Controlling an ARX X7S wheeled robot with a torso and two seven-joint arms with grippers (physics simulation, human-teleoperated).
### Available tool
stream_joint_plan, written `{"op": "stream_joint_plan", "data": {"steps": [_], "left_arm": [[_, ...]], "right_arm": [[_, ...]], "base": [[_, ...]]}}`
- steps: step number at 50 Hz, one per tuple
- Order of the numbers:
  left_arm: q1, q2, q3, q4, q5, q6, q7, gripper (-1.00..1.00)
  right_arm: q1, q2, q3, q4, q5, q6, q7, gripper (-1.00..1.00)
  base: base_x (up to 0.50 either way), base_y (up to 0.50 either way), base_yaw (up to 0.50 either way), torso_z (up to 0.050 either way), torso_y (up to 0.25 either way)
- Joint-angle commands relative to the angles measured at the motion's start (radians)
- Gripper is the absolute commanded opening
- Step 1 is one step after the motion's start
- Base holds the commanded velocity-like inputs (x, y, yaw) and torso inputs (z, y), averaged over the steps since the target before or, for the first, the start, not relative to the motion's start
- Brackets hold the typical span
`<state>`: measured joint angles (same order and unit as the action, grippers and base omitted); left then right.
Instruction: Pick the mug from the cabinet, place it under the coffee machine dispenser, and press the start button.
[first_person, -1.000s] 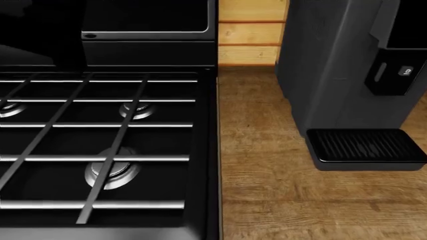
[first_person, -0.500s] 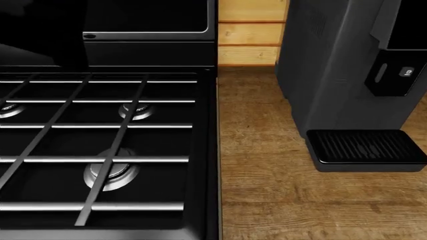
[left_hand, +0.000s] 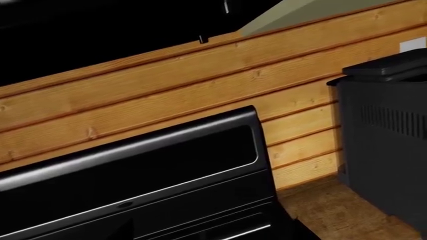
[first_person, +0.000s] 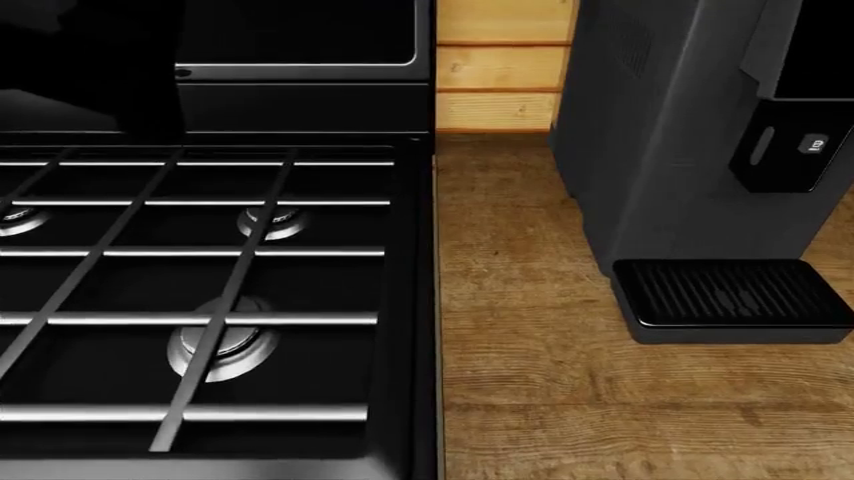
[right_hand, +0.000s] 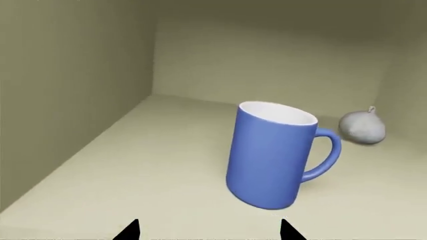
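The blue mug (right_hand: 273, 155) stands upright at twelve o'clock of the right hand (right_hand: 208, 231), apparently released, fingertips apart; the left hand is barely seen.

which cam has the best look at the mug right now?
Right wrist view. The mug stands whole on the cabinet shelf, handle and rim clear, with the right gripper fingertips spread in front of it. The head view and left wrist view show stove, counter and coffee machine, no mug.

Both claws show, each with its two dark fingertips (right_hand: 128, 231) spread wide apart.
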<state>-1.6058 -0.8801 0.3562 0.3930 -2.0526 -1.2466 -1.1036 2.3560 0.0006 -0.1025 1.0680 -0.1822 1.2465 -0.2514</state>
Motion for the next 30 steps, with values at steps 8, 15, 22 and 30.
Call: {"op": "stream_joint_plan", "data": {"steps": [8,15,22,30], "left_arm": [[-0.024,-0.005,0.028,0.009,-0.042,0.020,-0.032,1.00],[-0.021,-0.004,0.027,0.009,-0.036,0.024,-0.024,1.00],[-0.016,-0.009,0.025,0.010,-0.028,0.026,-0.014,1.00],[0.001,-0.019,0.018,0.020,-0.022,0.034,-0.007,1.00]], "right_arm": [[0.000,0.009,0.044,-0.068,-0.219,-0.044,-0.123,1.00],[0.000,0.014,0.047,-0.069,-0.217,-0.043,-0.100,1.00],[0.000,0.021,0.049,-0.037,-0.170,-0.037,-0.031,1.00],[0.000,0.019,0.046,-0.024,-0.163,-0.045,-0.025,1.00]], "base": [[0.00,0.00,0.00,0.000,0.000],[0.00,0.00,0.00,0.000,0.000],[0.00,0.00,0.00,0.000,0.000],[0.00,0.00,0.00,0.000,0.000]]}}
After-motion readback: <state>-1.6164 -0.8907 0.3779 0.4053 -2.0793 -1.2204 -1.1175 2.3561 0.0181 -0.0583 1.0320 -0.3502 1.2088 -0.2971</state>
